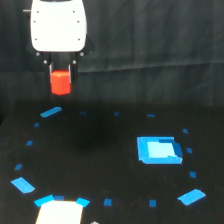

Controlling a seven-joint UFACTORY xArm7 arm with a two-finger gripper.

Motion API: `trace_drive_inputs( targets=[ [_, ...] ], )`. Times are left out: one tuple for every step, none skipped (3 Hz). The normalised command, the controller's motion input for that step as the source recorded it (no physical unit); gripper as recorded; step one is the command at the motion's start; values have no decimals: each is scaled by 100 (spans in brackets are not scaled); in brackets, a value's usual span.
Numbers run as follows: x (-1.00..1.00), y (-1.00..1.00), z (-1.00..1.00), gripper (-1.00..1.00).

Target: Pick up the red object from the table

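Observation:
The red object is a small red-orange stubby block held up in the air at the exterior view's upper left, well above the black table. My gripper hangs below its white head and is shut on the red object, with dark fingers on either side of the block's top. The lower half of the block shows below the fingers.
A larger bright blue rectangle lies on the table at the exterior view's right. Several small blue tape marks ring the surface. A pale patch sits at the bottom edge. Black wrinkled cloth forms the backdrop.

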Motion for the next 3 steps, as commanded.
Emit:
trace_drive_inputs(
  targets=[
    [-36, -15, 47, -99],
    [15, -31, 66, -93],
    [11, -32, 59, -100]
  ],
)
